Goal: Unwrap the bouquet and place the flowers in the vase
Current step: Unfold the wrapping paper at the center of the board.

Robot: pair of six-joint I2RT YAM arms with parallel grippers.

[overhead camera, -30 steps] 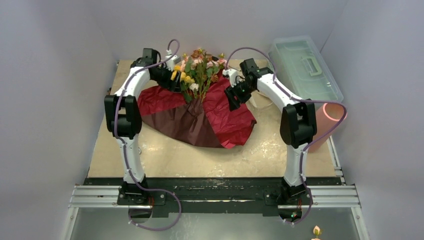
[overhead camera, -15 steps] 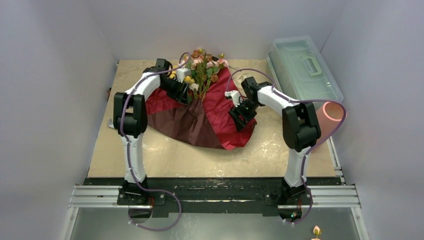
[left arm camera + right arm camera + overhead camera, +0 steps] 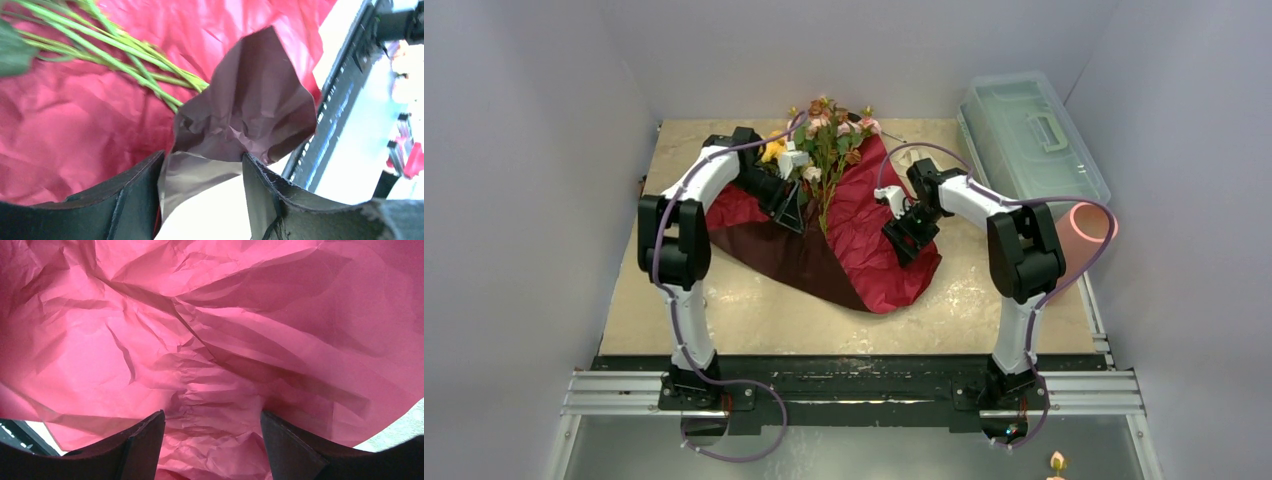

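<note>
Left claw (image 3: 202, 159) part open around a paper flap (image 3: 250, 100) — right claw (image 3: 212, 416) spread wide.

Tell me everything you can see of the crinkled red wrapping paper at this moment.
The crinkled red paper sheet lies spread open on the beige tabletop, bright red on one face, dull maroon where flaps fold over. Thin green flower stems lie across it. One maroon flap stands up between the fingers of the left gripper; the right gripper, fingers apart, hangs close over a creased red stretch.
</note>
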